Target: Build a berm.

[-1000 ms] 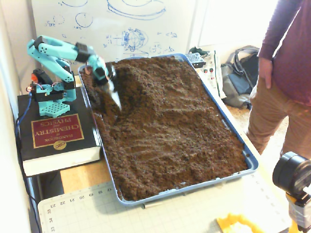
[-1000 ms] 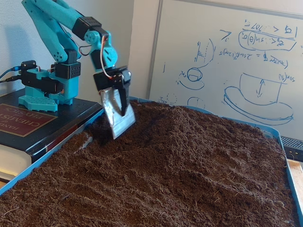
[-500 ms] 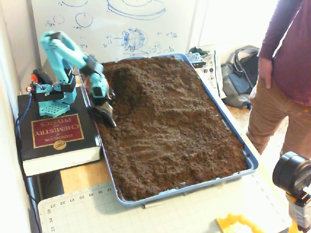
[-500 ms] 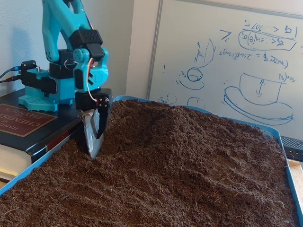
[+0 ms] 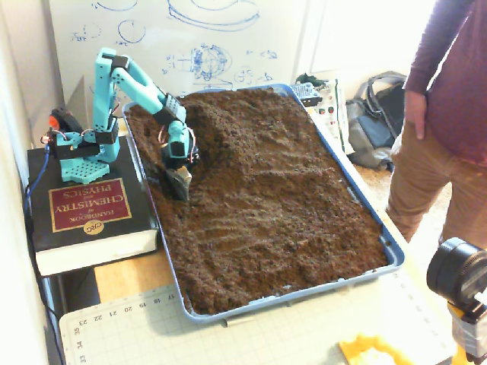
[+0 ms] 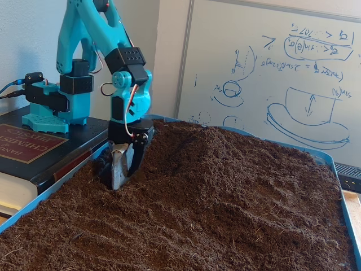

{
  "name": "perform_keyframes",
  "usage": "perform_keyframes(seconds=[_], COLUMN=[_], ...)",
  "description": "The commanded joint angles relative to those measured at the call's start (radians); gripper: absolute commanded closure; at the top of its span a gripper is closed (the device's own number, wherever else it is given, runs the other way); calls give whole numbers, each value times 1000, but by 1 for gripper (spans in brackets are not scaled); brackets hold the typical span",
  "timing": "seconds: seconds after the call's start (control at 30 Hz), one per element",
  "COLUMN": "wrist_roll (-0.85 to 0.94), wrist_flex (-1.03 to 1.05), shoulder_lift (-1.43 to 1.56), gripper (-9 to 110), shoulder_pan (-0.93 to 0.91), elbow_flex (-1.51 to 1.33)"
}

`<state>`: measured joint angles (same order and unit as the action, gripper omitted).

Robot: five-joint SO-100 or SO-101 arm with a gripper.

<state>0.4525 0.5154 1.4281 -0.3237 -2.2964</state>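
A blue tray (image 5: 366,202) holds loose dark brown soil. The soil rises into a rounded mound, the berm (image 5: 228,114), at the tray's far end; in the other fixed view the berm (image 6: 225,149) runs behind the gripper. My teal arm reaches down at the tray's left side. My gripper (image 5: 181,185) points down with its tips in the soil beside the left rim. It also shows in the other fixed view (image 6: 122,169), with a grey scoop-like finger and a black finger close together and nothing held between them.
The arm's base stands on a thick black book (image 5: 84,205) left of the tray. A person (image 5: 449,114) stands at the right. A camera (image 5: 460,275) and a yellow object (image 5: 373,351) sit near the front right. A whiteboard (image 6: 271,73) stands behind.
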Motion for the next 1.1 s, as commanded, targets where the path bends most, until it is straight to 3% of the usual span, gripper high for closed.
perform_keyframes(seconds=[0.0, 0.7, 1.07], wrist_roll=[-127, -160, -169], wrist_flex=[-15, -3, 236], shoulder_lift=[80, 351, 569], gripper=[101, 101, 101], shoulder_pan=[86, 221, 207], elbow_flex=[156, 147, -133])
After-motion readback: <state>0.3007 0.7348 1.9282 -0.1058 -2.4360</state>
